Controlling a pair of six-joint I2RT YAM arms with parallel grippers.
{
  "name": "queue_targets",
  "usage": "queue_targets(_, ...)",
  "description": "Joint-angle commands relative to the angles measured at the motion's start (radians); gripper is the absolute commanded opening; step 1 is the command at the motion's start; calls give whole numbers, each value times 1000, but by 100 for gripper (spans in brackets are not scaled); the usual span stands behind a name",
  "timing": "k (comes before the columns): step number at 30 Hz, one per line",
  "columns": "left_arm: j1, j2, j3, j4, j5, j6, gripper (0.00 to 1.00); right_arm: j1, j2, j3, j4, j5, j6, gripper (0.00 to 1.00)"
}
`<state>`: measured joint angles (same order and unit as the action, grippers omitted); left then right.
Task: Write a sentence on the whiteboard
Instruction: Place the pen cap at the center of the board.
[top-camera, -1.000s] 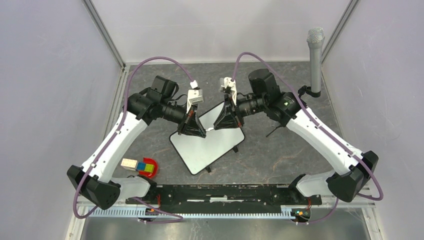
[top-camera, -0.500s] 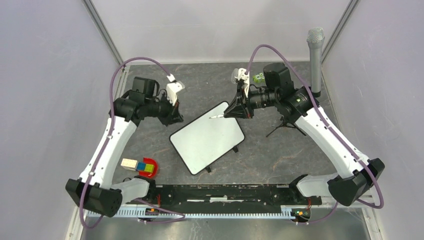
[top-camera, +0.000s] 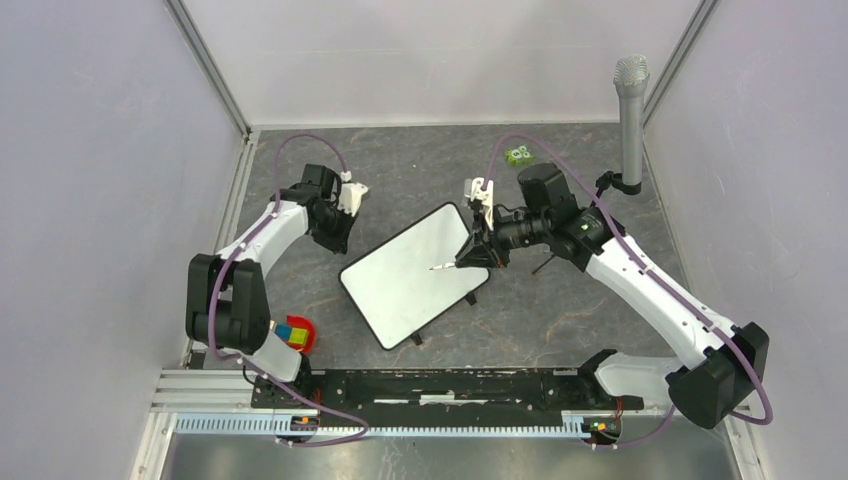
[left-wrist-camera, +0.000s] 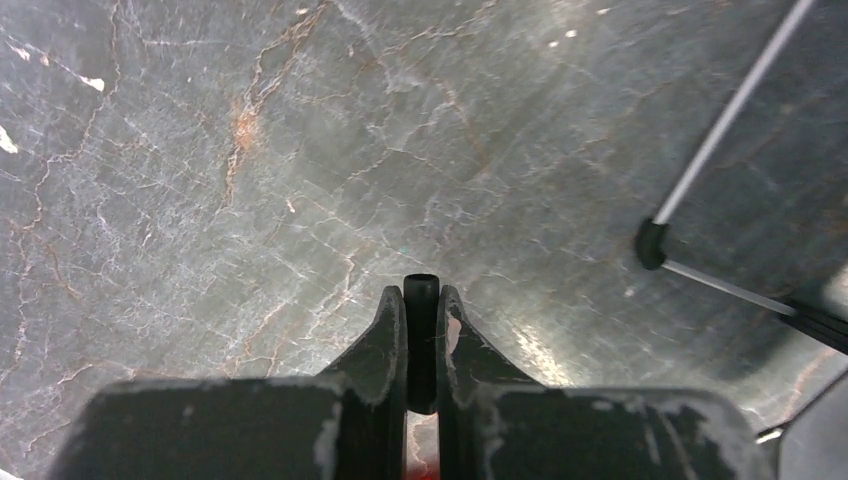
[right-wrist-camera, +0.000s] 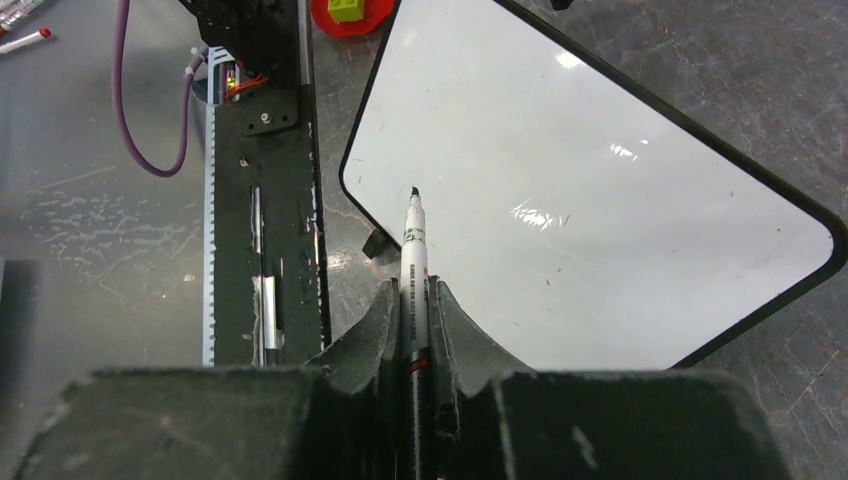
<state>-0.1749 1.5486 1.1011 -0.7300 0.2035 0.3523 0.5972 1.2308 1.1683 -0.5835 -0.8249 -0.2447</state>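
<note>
Whiteboard (top-camera: 410, 285) lies slanted in the middle of the overhead view, down and to the left of the right gripper (top-camera: 468, 259). That gripper's jaws pinch a marker (right-wrist-camera: 414, 255) by its barrel. In the right wrist view the marker runs straight up from between the fingers (right-wrist-camera: 385, 320), and its dark tip sits over the left part of the board (right-wrist-camera: 600, 200), close to the black frame. The tip does not touch the surface. The board's white face shows glare spots and fills the upper right of that view. A red dish (right-wrist-camera: 345, 18) with a green block sits at the top edge, beyond the board's corner.

The left gripper (top-camera: 334, 233) is up and to the left of the board in the overhead view, just off its upper left edge. Its jaws are drawn narrow around a small black cap (left-wrist-camera: 421, 285), with grey marbled tabletop (left-wrist-camera: 200, 180) beneath.

A grey microphone (top-camera: 630, 110) stands upright in the upper right of the overhead view, with a small green object (top-camera: 518, 155) near it.
</note>
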Motion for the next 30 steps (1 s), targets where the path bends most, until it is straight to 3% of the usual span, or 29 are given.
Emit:
queue_targets(1, 0, 63, -4, 84, -63, -5, 8, 18, -35, -39, 61, 10, -24, 0)
queue_targets(9, -1, 139, -6, 76, -53, -3, 16, 36, -43, -86, 88, 20, -28, 0)
queue_targets(21, -2, 146, -9, 48, -31, 2, 40, 36, -59, -124, 103, 21, -36, 0)
queue_targets(30, 16, 32, 75, -50, 72, -34, 56, 36, -67, -126, 98, 27, -59, 0)
